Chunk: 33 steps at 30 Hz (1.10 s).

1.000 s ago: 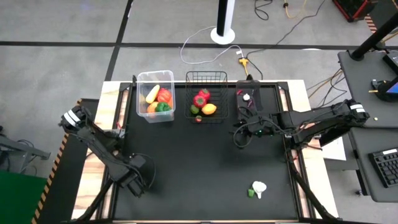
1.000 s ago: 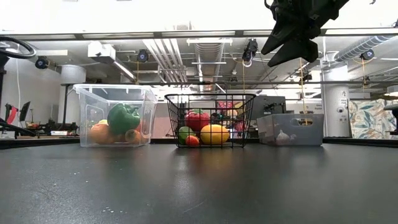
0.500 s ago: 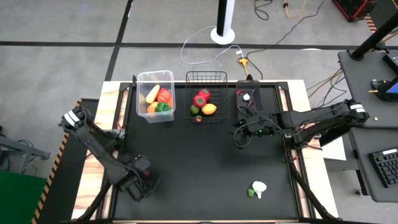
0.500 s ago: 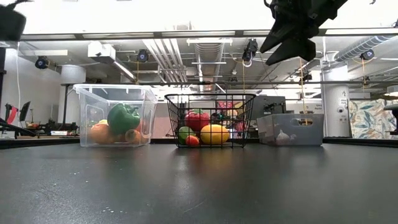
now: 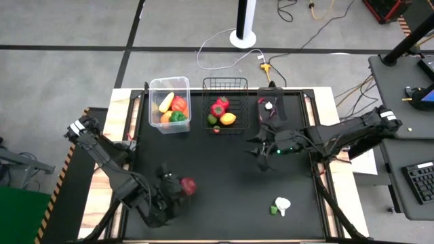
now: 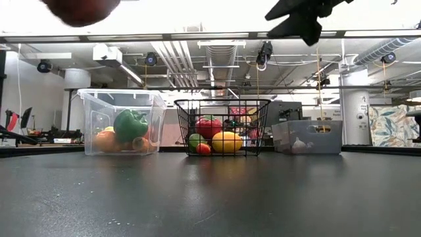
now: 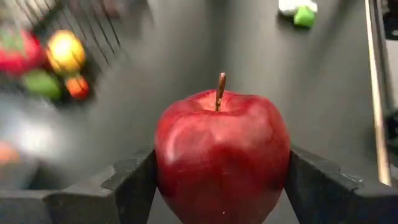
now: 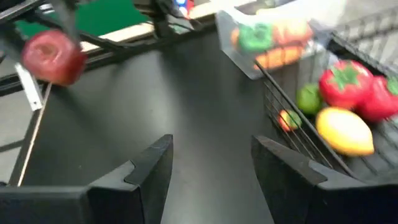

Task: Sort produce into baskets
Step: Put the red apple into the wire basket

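Near the tabletop's (image 5: 224,163) front left, the left gripper (image 7: 221,180) has its jaws clamped on a red apple (image 7: 222,155), lifted clear; hard, smooth, round, likely light, best held across its widest part. Right gripper (image 8: 211,165) hovers mid-tabletop, jaws open, empty

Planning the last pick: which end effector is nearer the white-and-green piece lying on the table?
Right. The right end effector hovers just behind the white-and-green piece; the left end effector, holding a red apple, is farther across.

arms: dark, jointed | base bands: white | tool fingers (image 8: 149,168): matte black
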Available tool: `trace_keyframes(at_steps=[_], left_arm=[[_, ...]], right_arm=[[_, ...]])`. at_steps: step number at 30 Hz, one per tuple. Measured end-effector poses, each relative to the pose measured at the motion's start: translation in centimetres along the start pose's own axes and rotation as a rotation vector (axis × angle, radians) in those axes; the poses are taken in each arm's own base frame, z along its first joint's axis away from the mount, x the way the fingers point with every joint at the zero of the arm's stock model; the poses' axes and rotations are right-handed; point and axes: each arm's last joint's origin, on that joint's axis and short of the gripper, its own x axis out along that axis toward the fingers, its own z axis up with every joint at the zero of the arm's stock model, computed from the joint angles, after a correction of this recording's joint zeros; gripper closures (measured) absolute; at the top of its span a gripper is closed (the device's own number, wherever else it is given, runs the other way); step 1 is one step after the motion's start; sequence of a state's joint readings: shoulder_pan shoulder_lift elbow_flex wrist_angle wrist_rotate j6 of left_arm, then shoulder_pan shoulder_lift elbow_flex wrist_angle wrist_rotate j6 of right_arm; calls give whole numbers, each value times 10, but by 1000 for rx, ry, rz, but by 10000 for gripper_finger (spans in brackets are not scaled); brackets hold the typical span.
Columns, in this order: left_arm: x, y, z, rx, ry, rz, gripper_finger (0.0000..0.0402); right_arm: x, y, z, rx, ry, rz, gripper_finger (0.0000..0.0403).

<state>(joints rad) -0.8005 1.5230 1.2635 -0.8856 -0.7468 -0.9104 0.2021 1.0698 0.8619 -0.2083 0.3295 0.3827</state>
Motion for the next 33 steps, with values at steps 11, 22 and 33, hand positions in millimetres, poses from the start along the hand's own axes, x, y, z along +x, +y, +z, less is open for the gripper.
trace_keyframes(at_steps=[11,22,33], left_arm=[[30,5,15,198,-197,91,125],[70,15,1,144,-271,-1,125],[78,25,-13,63,-601,-228,125]], right_arm=[[-9,24,-3,-90,-70,34,195],[20,39,-11,-182,-104,53,195],[50,71,-22,-397,-257,128,195]])
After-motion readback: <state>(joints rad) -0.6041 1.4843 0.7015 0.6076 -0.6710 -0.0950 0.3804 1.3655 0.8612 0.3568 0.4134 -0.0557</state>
